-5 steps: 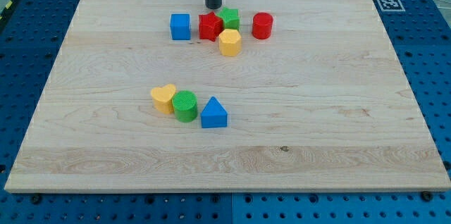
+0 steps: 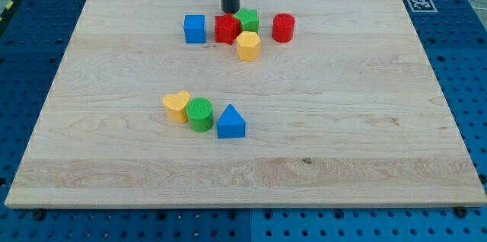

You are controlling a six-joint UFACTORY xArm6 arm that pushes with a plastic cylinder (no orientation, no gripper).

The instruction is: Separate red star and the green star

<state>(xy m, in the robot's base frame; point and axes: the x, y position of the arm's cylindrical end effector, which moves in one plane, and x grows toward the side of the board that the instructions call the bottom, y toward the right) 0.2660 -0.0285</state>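
Tip (image 2: 230, 11) seemingly nearer red star (image 2: 226, 29).

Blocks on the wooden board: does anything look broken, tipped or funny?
Nothing stands out. My tip sits just behind the red star block, which touches the green star block; every block rests flat on the wooden board.

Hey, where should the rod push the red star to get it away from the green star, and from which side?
Push the red star's upper-right edge, at the seam with the green star, driving toward the view's lower left. My tip sits just behind that seam. The blue cube blocks a straight leftward push and the yellow block sits lower right.
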